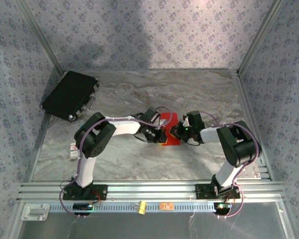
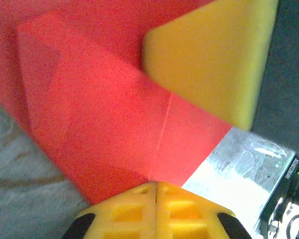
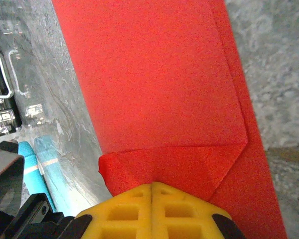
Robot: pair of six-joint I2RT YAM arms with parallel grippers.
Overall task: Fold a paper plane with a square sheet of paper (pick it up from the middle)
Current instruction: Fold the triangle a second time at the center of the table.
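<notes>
Red paper sheet (image 3: pixel 159 74) part-folded, long axis near-far; left tool (image 2: pixel 154 186) and right tool (image 3: pixel 152 185) both closed, left tips near the sheet's left edge, right tips on its middle.

Grey marbled table (image 1: pixel 139 94), black rectangular case (image 1: pixel 70 94) at its far left corner, red sheet of paper (image 1: pixel 170 120) partly folded near the middle
</notes>
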